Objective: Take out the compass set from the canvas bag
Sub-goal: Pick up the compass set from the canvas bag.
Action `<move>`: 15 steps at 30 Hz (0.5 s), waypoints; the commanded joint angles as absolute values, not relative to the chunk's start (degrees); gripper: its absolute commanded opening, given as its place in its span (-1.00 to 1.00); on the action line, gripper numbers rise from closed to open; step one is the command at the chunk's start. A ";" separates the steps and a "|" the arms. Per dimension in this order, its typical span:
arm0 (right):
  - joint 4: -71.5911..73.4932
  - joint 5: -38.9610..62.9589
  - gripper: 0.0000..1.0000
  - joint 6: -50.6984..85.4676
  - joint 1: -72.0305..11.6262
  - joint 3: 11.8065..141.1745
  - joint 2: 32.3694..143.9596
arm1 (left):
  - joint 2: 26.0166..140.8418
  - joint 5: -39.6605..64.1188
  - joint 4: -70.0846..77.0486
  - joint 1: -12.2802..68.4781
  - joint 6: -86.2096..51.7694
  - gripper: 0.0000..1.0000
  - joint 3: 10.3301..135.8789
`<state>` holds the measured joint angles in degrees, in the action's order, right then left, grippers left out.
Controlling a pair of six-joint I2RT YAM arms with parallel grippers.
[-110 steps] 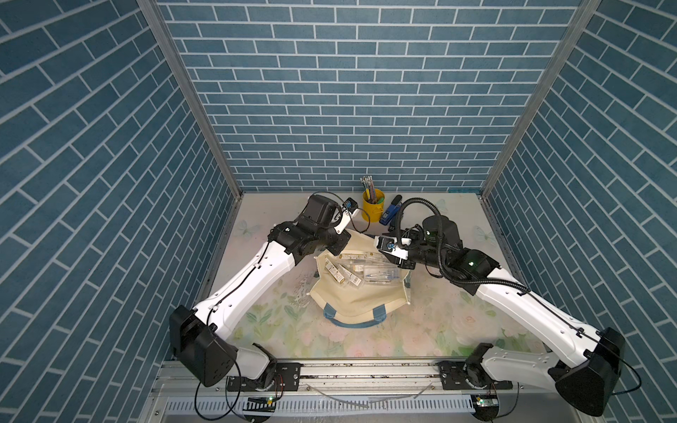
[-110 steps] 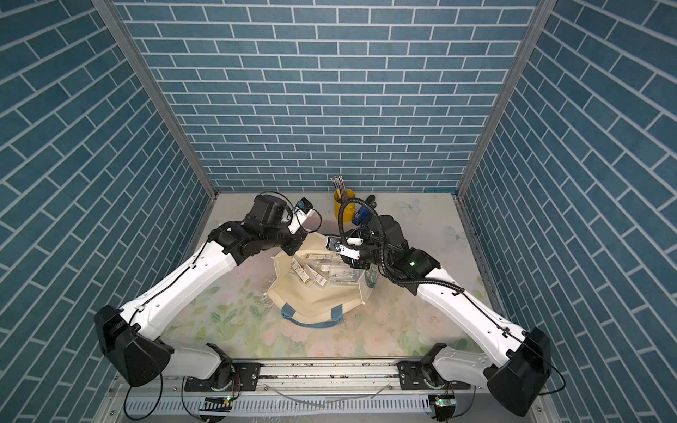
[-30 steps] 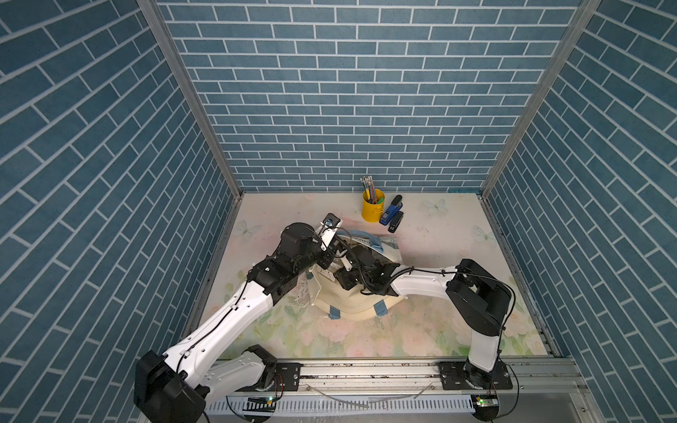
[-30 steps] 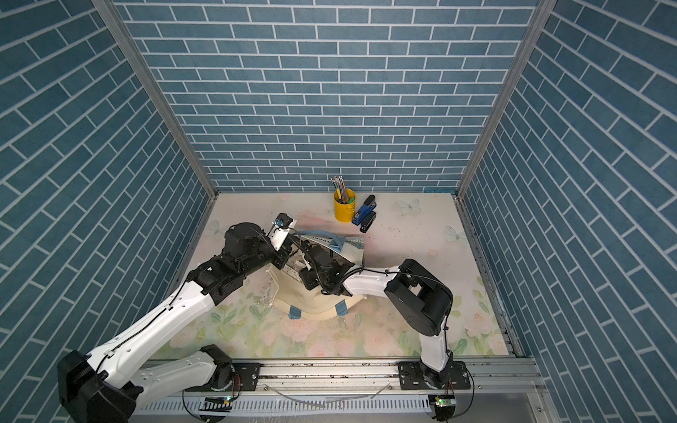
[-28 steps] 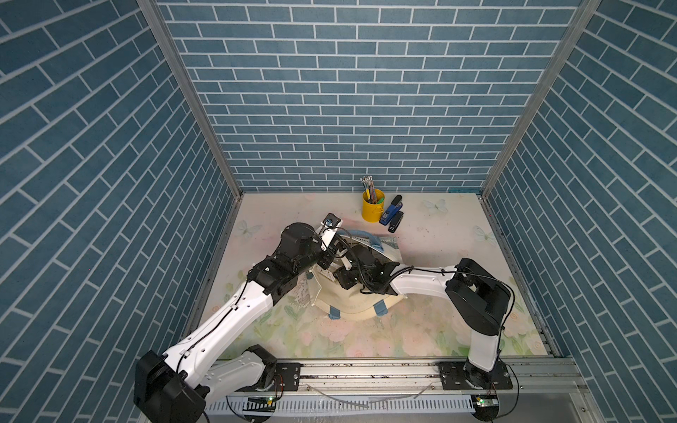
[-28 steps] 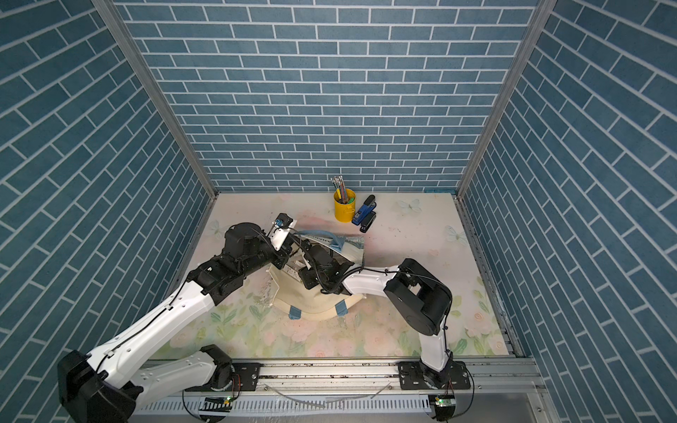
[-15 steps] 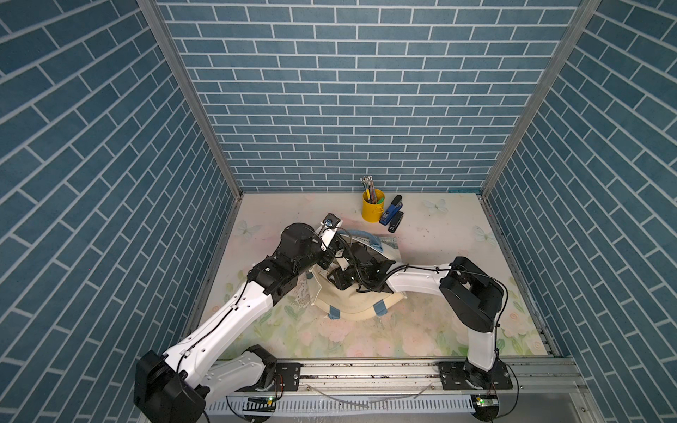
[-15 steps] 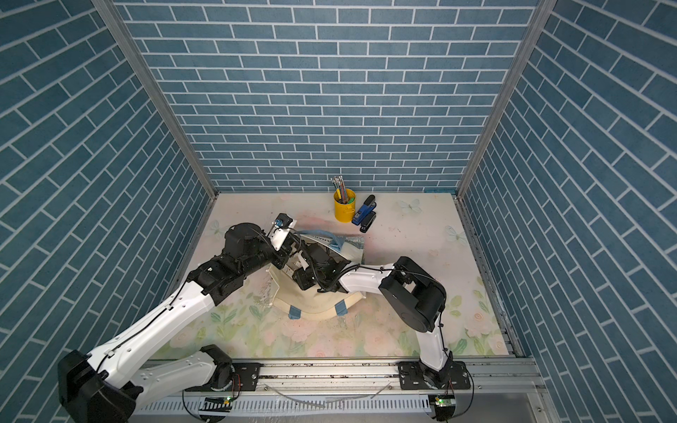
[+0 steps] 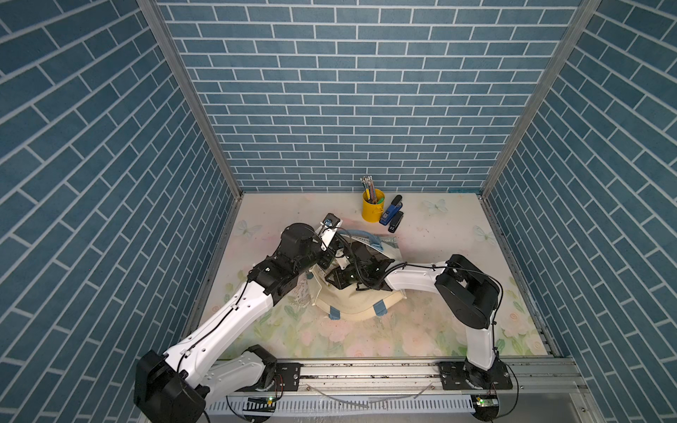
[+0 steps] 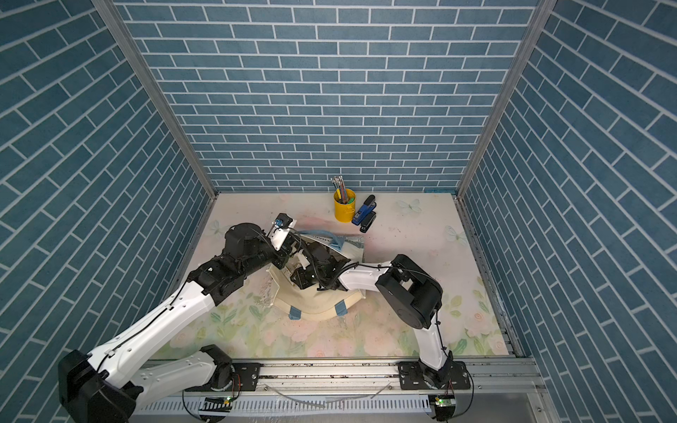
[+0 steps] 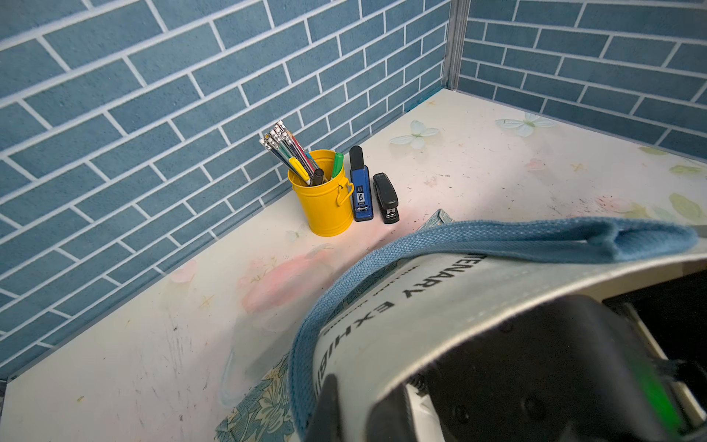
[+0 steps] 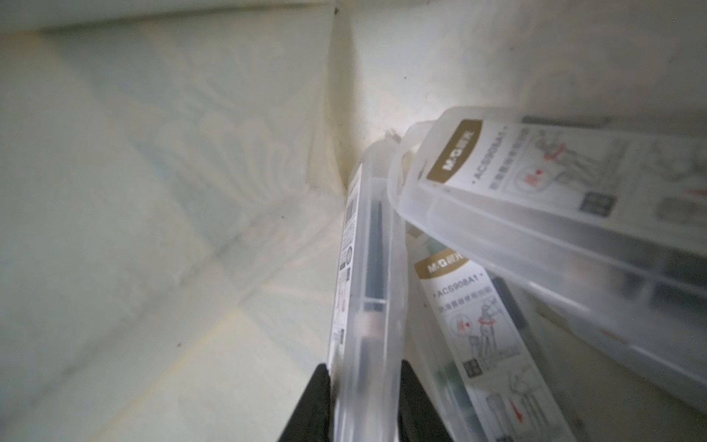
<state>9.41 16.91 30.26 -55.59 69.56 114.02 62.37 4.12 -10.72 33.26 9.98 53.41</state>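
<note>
The cream canvas bag (image 9: pixel 353 305) (image 10: pixel 311 302) lies mid-table with its mouth lifted. My left gripper (image 11: pixel 359 390) is shut on the bag's upper rim (image 11: pixel 440 306), beside its blue strap (image 11: pixel 497 235), and holds the mouth up. My right gripper (image 12: pixel 365 371) is inside the bag. Its two black fingers are closing on both sides of a clear plastic compass set case (image 12: pixel 367 268) that stands on its narrow edge. Two more clear cases (image 12: pixel 470 329) (image 12: pixel 554 199) lie beside it. In both top views the right wrist (image 9: pixel 362 269) hides the bag's contents.
A yellow pencil cup (image 9: pixel 373 210) (image 11: pixel 327 195), a blue stapler (image 9: pixel 391 214) and a black stapler (image 9: pixel 396 222) stand at the back of the table behind the bag. Blue brick walls close in three sides.
The right gripper's jaws are closing onto the upright case inside the bag, and that arm has moved far down and across. The left gripper keeps its hold on the rim.
</note>
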 commanded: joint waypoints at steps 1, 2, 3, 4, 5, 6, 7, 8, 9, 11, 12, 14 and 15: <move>7.69 20.51 -0.48 33.66 -55.11 74.29 115.83 | 61.08 6.77 -5.93 33.92 9.84 -1.00 53.43; 7.65 20.73 -0.50 33.66 -55.10 74.68 115.99 | 61.17 6.77 -5.97 33.89 9.89 -1.00 53.44; 7.40 21.04 -0.53 33.74 -55.11 75.10 116.14 | 61.12 6.67 -5.98 33.88 9.94 -1.00 53.44; 7.23 21.24 -0.55 33.75 -55.11 75.34 116.26 | 61.10 6.59 -5.97 33.84 10.01 -1.00 53.52; 7.12 21.39 -0.56 33.75 -55.06 75.61 116.41 | 61.08 6.55 -5.98 33.91 10.02 -1.00 53.53; 7.07 21.67 -0.59 33.79 -55.13 75.84 116.53 | 61.04 6.50 -6.01 33.90 10.02 -1.00 53.52; 7.03 21.79 -0.60 33.92 -55.11 76.06 116.50 | 61.01 6.37 -6.11 33.85 10.10 -1.00 53.53; 6.94 21.80 -0.61 33.93 -55.24 76.20 116.61 | 60.95 6.21 -6.15 33.91 10.22 -1.00 53.46; 6.81 21.80 -0.63 33.85 -55.22 76.31 116.71 | 60.92 6.07 -6.15 33.84 10.23 -1.00 53.37; 5.82 21.43 -0.66 33.76 -55.19 76.62 116.80 | 60.93 5.74 -6.09 33.84 10.40 -1.00 53.35; 5.14 21.04 -0.68 33.67 -55.20 76.72 116.80 | 60.91 5.67 -6.14 33.85 10.46 -1.00 53.35; 3.53 20.13 -0.71 33.37 -55.20 76.80 116.56 | 60.86 5.45 -6.25 33.84 10.52 -1.00 53.44; 2.57 19.51 -0.72 33.15 -55.19 76.82 116.39 | 60.74 5.20 -6.33 33.92 10.54 -1.00 53.39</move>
